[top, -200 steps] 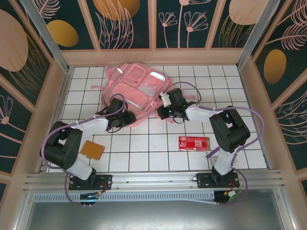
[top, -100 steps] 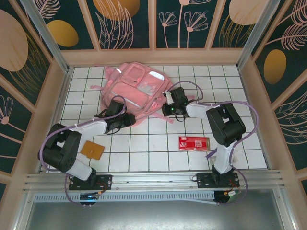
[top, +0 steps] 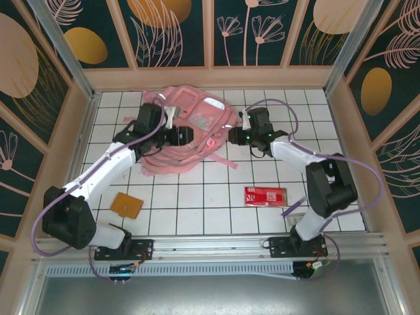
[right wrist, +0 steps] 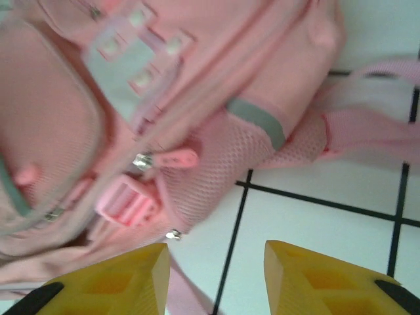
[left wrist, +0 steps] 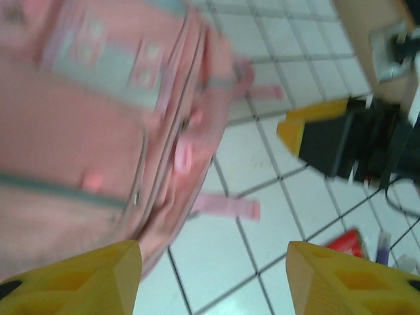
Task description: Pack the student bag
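Observation:
The student bag (top: 197, 125) is a pink backpack lying rumpled at the back of the tiled table, straps trailing toward the front. My left gripper (top: 186, 136) hovers over its front middle. In the left wrist view the left gripper (left wrist: 213, 279) is open, with bare tile between its yellow fingers (left wrist: 79, 279) and the bag (left wrist: 98, 118) to the left. My right gripper (top: 233, 135) sits at the bag's right edge. Seen from the right wrist, the right gripper (right wrist: 213, 275) is open over tile, with the bag's mesh pocket (right wrist: 223, 164) just above it.
A red packet (top: 265, 195) lies on the tiles right of centre, also visible as the red packet (left wrist: 344, 241). A brown card (top: 126, 205) lies front left. Wooden walls (top: 210, 79) ring the table. A loose pink strap (left wrist: 226, 207) lies on the tiles.
Both grippers have opened. The left arm has risen and swung back over the bag. The right gripper has shifted right to the bag's edge. The bag is about as rumpled as before.

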`<state>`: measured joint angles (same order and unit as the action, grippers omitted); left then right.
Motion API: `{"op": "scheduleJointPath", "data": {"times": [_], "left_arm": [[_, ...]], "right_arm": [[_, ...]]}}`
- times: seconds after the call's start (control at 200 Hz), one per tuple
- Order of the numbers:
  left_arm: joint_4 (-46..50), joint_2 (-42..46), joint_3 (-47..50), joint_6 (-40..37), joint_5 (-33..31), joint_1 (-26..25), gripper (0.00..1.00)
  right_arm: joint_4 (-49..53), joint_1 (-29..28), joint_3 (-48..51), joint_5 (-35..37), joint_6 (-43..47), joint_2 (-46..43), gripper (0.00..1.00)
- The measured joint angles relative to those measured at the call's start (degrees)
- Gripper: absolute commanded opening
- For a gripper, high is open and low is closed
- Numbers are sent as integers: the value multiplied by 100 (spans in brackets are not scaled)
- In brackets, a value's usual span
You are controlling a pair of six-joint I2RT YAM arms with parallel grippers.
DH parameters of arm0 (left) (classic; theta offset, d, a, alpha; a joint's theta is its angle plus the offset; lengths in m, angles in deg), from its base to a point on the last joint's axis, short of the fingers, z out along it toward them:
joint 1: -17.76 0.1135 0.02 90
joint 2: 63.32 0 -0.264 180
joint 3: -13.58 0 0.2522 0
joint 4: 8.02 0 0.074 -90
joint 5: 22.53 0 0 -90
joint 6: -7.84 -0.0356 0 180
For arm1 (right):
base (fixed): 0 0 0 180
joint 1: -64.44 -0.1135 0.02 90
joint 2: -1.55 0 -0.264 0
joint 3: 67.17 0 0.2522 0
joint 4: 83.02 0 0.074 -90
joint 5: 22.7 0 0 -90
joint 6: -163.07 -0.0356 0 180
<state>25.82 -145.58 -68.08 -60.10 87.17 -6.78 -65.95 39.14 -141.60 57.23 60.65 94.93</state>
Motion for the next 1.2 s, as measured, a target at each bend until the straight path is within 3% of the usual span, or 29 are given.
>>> {"op": "scheduleJointPath", "data": {"times": [0.115,0.27,0.3,0.355,0.545,0.786,0.891,0.981,1.076,1.116,1.196], "left_arm": [[444,-664,-793,-699,-175,0,61],[1051,-1893,-1156,-1248,-487,-13,62],[1143,-2070,-1163,-1305,-577,-24,63],[1353,-2376,-1187,-1377,-774,-39,64],[1698,-2798,-1464,-1499,-1331,-236,69],[1917,-3300,-1799,-1419,-2323,-590,65],[2026,-3438,-1958,-1274,-2490,-610,55],[2083,-3508,-2085,-1176,-2557,-612,28],[2090,-3545,-2238,-1043,-2605,-612,6],[2109,-3545,-2295,-1003,-2597,-612,0],[2109,-3539,-2378,-935,-2527,-605,0]], "right_arm": [[160,-164,188,566,-68,-691,51],[404,-328,503,1753,-254,-1561,62],[437,-326,568,1965,-348,-1722,72],[466,-317,717,2376,-520,-2037,99],[610,-122,1196,2573,-1056,-2706,96],[1005,-177,1617,2162,-1502,-2520,96],[1252,-227,1709,2105,-1687,-2371,96],[1384,-275,1770,2068,-1821,-2302,96],[1392,-310,1860,1939,-1821,-2280,93],[1384,-315,1882,1788,-1757,-2253,93],[1320,-321,1882,1440,-1469,-2116,92]]}}
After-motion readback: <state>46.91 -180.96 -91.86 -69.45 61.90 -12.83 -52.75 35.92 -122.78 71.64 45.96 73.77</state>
